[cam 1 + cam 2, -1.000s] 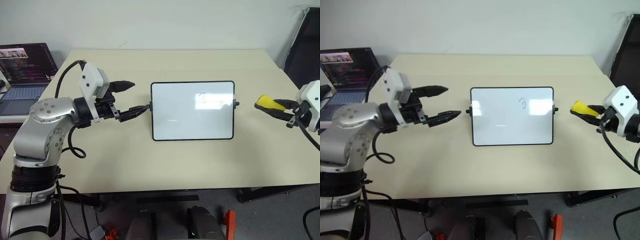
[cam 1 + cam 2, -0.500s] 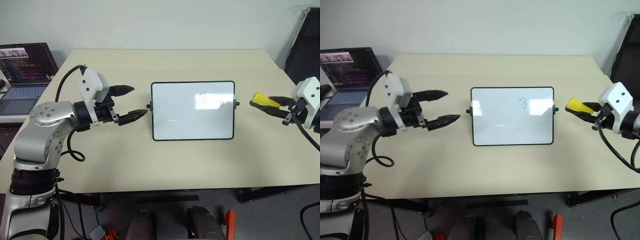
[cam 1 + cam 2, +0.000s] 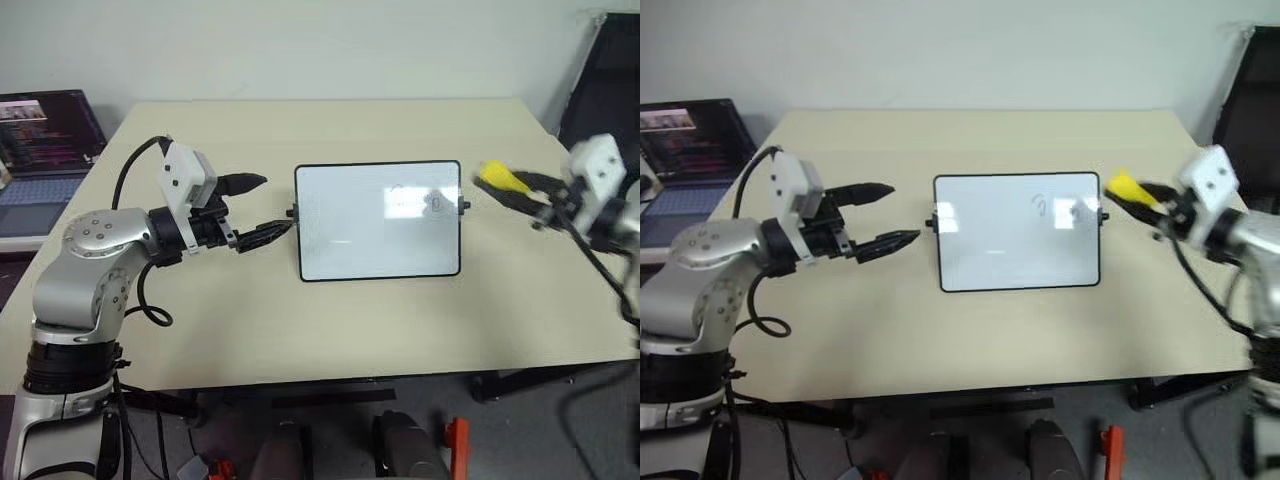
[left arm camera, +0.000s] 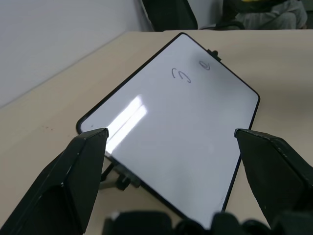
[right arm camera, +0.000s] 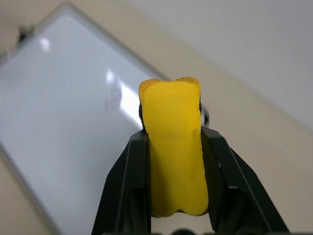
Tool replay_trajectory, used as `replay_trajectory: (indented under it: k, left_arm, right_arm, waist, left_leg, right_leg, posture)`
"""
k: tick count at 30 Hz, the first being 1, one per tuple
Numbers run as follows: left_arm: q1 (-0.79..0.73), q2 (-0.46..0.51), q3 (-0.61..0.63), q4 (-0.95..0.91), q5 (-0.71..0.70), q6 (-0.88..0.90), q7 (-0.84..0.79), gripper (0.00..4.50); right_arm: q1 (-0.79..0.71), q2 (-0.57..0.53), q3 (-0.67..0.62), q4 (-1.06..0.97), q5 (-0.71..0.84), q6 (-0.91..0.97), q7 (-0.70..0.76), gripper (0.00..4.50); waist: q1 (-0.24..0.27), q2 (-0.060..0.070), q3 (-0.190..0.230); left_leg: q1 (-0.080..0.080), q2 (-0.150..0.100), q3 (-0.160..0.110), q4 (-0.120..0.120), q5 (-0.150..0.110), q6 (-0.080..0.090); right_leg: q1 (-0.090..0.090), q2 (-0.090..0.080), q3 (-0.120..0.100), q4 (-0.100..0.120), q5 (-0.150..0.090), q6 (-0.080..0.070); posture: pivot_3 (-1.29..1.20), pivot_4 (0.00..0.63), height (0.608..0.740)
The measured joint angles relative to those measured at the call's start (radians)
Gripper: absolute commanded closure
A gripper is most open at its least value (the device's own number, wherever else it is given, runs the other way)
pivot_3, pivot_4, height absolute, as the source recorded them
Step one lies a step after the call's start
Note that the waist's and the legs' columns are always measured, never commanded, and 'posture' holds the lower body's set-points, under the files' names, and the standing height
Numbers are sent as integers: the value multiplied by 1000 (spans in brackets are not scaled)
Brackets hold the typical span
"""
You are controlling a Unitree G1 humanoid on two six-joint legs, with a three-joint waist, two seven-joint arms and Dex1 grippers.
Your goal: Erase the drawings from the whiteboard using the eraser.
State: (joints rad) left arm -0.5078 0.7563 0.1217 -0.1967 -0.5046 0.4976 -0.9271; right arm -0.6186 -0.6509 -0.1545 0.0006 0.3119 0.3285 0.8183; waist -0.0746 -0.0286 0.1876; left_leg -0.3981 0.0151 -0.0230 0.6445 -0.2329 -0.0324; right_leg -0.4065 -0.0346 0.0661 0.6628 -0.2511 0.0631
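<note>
Gripping the eraser (image 5: 174,156) between its two black fingers (image 5: 128,181), the right gripper (image 3: 1140,196) is clamped tight on the block's sides. The eraser is a small oblong yellow block with a slightly waisted outline; its free end sticks out past the fingertips and points toward the whiteboard (image 3: 1018,240). In the head views it hangs in the air just beside the board's right short edge, close to the small black knob (image 3: 1105,217) there, above the table (image 3: 970,330); whether it touches the board I cannot tell.

The left gripper (image 3: 880,215) hangs on the other side with its jaws spread wide and nothing between them. Its lower fingertip is just beside the knob on the board's left short edge; contact cannot be made out. From the left wrist view the two dark fingers (image 4: 73,171) frame the board's near end.

The whiteboard is a small white rectangle with a thin black frame and rounded corners, resting in the middle of the beige table. The drawings (image 4: 182,75) are thin dark scribbles near the board's upper right corner: a curled squiggle and a small loop mark (image 4: 204,64) beside it. A bright glare streak crosses the white surface.

A laptop (image 3: 45,140) with a lit screen sits at the far left, off the table's edge.
</note>
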Motion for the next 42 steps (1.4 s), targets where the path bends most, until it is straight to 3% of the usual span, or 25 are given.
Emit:
replay_trajectory:
  k: [7,12,31,38,42]
  left_arm:
    - [3,-2,1,5,1,-3,3,0]
    - [12,-7,1,2,0,-3,10,0]
    - [107,-6,22,-35,-4,-3,43,0]
    - [108,-6,22,-38,-5,-3,43,0]
    - [113,-7,23,-38,-5,-4,43,0]
  right_arm:
    - [-91,225,142,83,-101,-123,-146,3505]
    - [-134,293,190,238,-173,-241,-190,3505]
    - [-222,282,215,595,-316,-416,-287,3505]
    - [-220,277,235,629,-355,-451,-294,3505]
    - [-127,275,284,533,-360,-428,-184,3505]
  waist:
    - [23,0,0]
    - [29,0,0]
    - [18,0,0]
    - [18,-1,-1]
    - [15,-6,-6]
  left_leg:
    - [-3,-1,-1,0,0,0]
    - [-3,-1,-1,0,0,-1]
    - [-2,-1,-1,0,0,-1]
    - [0,-1,-1,0,0,-1]
    - [2,0,-1,0,0,-1]
  right_leg:
    - [-1,-2,-3,-1,0,0]
    - [-1,-3,-3,-1,0,0]
    - [-1,-3,-3,0,0,-1]
    - [1,-3,-3,0,0,-1]
    - [3,-2,-3,1,0,-1]
  posture:
    - [0,150,740]
    - [0,150,740]
    - [0,150,740]
    - [0,150,740]
    - [0,150,740]
